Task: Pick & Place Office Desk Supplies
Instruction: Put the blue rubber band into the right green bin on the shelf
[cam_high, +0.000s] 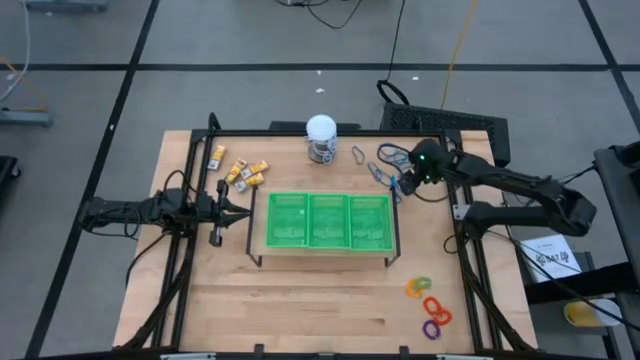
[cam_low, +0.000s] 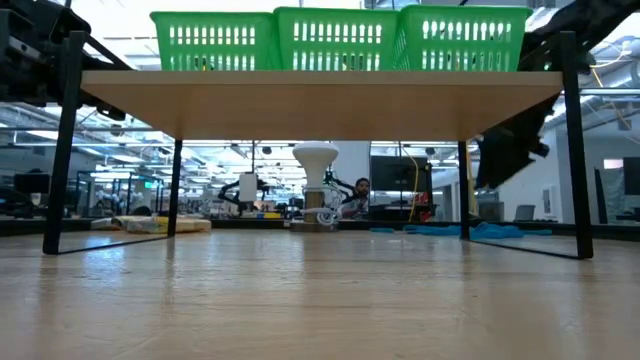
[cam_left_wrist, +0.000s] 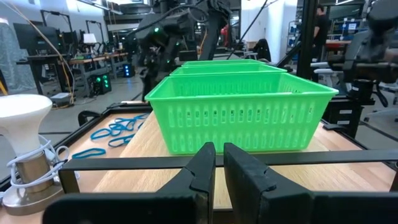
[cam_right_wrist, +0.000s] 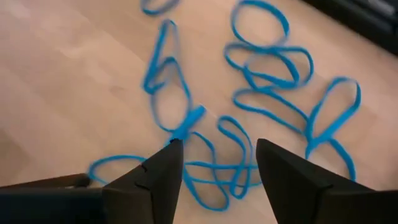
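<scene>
The blue loops (cam_high: 385, 165) lie tangled on the table near its far right corner, with another blue loop (cam_high: 358, 154) beside them. My right gripper (cam_high: 400, 188) is open, pointing down over the blue loops (cam_right_wrist: 267, 81), with a strand between its fingertips (cam_right_wrist: 217, 149); I cannot tell whether it touches them. Yellow-and-white blocks (cam_high: 240, 170) lie far left. Orange, purple and green rings (cam_high: 430, 305) lie near right. My left gripper (cam_high: 243, 206) waits shut, level at the left end of the green tray (cam_high: 328, 195), its fingers (cam_left_wrist: 219, 168) pointing at the tray.
The green tray (cam_low: 340, 40) stands on a raised wooden shelf with thin black legs (cam_low: 570, 150). A white-topped lamp stands at the far edge, also seen as the lamp (cam_left_wrist: 25, 149) beside my left gripper. A black frame rims the table.
</scene>
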